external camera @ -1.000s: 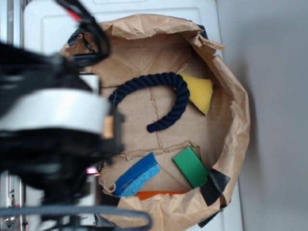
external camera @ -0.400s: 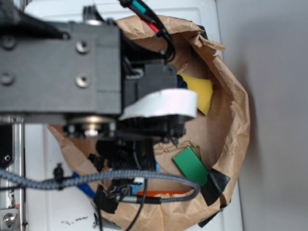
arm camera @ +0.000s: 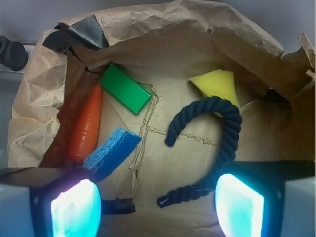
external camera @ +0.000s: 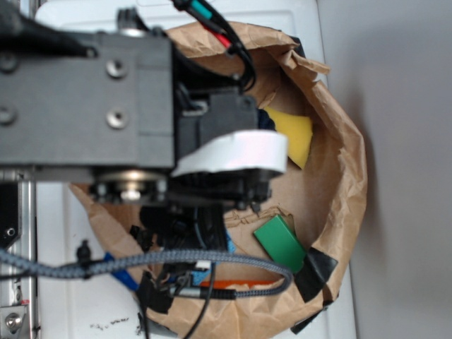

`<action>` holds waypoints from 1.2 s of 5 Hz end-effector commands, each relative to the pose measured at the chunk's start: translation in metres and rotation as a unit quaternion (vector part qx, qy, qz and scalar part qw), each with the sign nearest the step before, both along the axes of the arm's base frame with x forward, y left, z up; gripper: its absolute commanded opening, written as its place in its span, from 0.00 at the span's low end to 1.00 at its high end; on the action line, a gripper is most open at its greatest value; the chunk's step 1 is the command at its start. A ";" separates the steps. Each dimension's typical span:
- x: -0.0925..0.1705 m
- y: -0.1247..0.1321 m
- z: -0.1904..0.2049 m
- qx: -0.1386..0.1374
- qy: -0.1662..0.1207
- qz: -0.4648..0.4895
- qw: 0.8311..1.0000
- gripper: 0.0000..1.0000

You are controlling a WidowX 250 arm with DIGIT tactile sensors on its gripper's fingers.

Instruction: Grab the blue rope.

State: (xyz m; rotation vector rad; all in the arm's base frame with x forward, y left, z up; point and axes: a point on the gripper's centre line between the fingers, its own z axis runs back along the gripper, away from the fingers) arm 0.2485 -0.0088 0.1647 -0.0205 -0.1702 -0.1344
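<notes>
Now blue rope lies ahead of open claw.

Inside the crumpled paper bag we counted five loose items: one blue rope, one yellow sponge, one blue sponge, one green block and one orange carrot. We also counted several patches of black tape.
</notes>
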 end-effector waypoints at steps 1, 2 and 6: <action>0.008 0.026 -0.011 -0.005 -0.005 0.006 1.000 1.00; 0.004 0.043 -0.017 -0.003 -0.009 -0.006 1.000 1.00; 0.036 0.053 -0.112 0.032 0.001 0.005 0.999 1.00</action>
